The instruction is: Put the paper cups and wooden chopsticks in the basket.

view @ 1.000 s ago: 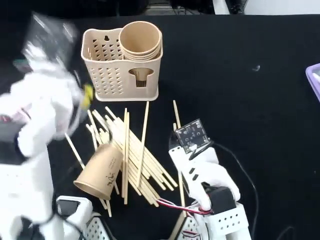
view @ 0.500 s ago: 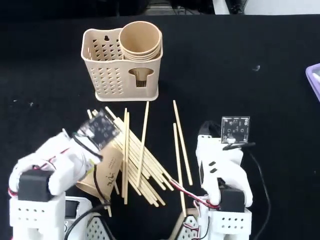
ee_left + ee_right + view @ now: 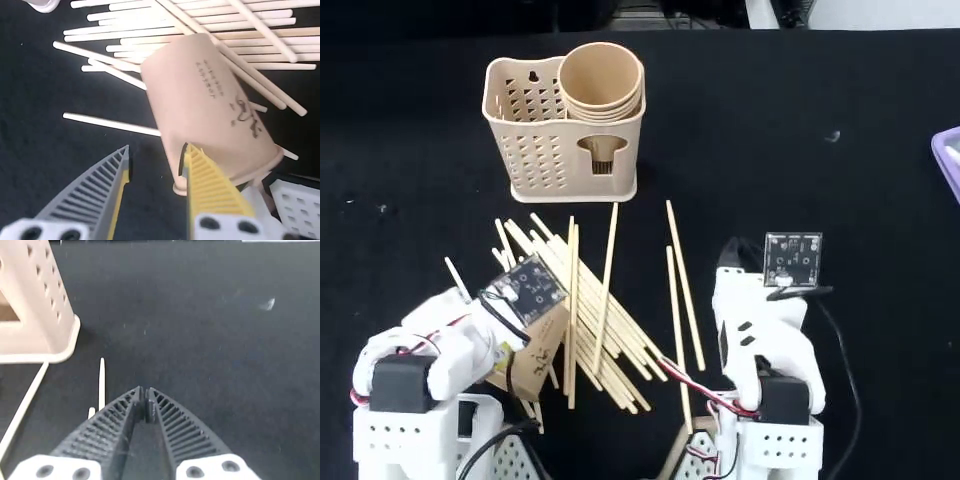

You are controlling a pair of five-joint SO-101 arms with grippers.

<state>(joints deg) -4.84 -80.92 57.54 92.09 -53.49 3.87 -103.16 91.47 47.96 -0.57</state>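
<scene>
A beige slotted basket point(image 3: 535, 150) stands at the back of the black table with a stack of paper cups point(image 3: 602, 78) in its right compartment. In front of it lie several wooden chopsticks point(image 3: 590, 300) in a loose pile. One paper cup point(image 3: 210, 107) lies on its side on them, also seen as the fallen cup point(image 3: 535, 355) under the left arm. My left gripper point(image 3: 156, 155) is open low over the cup's rim, the yellow finger point(image 3: 200, 175) against it. My right gripper point(image 3: 145, 395) is shut on nothing, near two stray chopsticks point(image 3: 101, 380).
A purple container point(image 3: 948, 160) pokes in at the right edge. The basket's corner point(image 3: 30, 305) stands off to one side ahead of my right gripper. Open black table stretches to the right of the chopsticks.
The left arm swung down from up beside the basket to low over the fallen cup. The right arm shifted right a second ago, then held still.
</scene>
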